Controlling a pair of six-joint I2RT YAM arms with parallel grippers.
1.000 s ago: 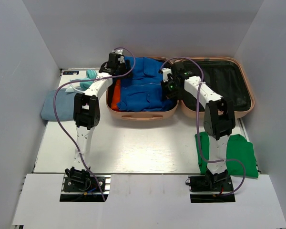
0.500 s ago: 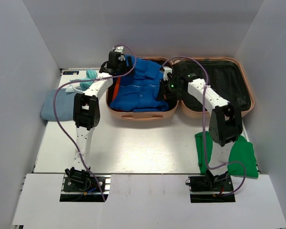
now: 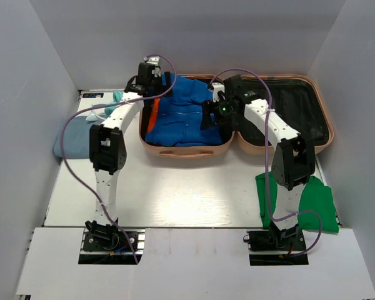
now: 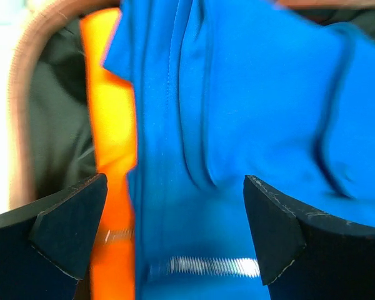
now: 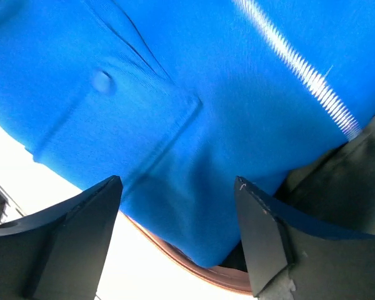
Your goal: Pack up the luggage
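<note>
The pale pink luggage lies open at the back of the table, its right half showing black lining. In the left half a blue garment lies over an orange one. My left gripper hovers open over the far left corner of that half; its wrist view shows the blue garment and orange cloth below the spread jaws. My right gripper stands open over the blue garment's right edge, above the luggage rim, with nothing between its fingers.
A folded light blue cloth and a teal cloth lie left of the luggage. A green garment lies at the right near the right arm's base. White walls close in the table on three sides.
Both grippers have opened and let go of the blue garment, which has settled into the left half. The right gripper was shut on it half a second ago.
</note>
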